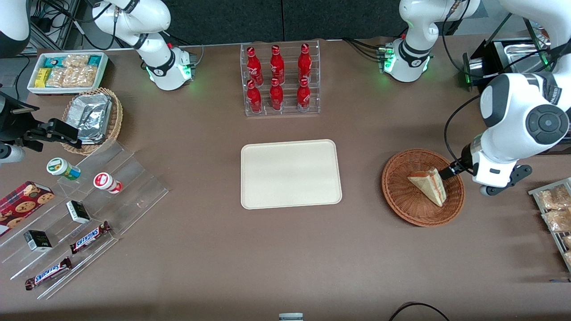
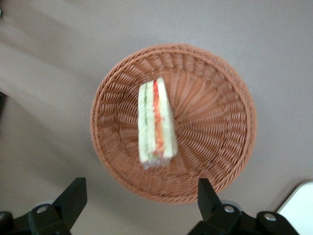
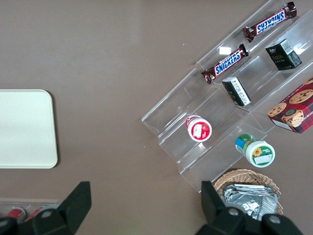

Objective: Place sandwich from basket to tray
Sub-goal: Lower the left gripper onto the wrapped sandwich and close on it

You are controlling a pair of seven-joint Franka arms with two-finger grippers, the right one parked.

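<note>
The sandwich (image 1: 429, 184) (image 2: 156, 122) is a wrapped wedge lying in the middle of the reddish-brown wicker basket (image 1: 400, 208) (image 2: 230, 88), its red, yellow and green filling edge facing up. My left gripper (image 1: 448, 171) (image 2: 140, 198) hovers open above the basket's rim, on the side toward the working arm's end of the table. Its fingertips (image 2: 73, 195) stand wide apart with nothing between them, clear of the sandwich. The cream tray (image 1: 290, 174) (image 2: 301, 208) lies bare at the table's middle, beside the basket.
A clear rack of red bottles (image 1: 280, 78) stands farther from the camera than the tray. A wire rack of snack packs (image 1: 555, 214) sits beside the basket. A tan basket of foil packs (image 1: 93, 119), a white snack bin (image 1: 67, 71) and acrylic steps (image 1: 80, 214) lie toward the parked arm's end.
</note>
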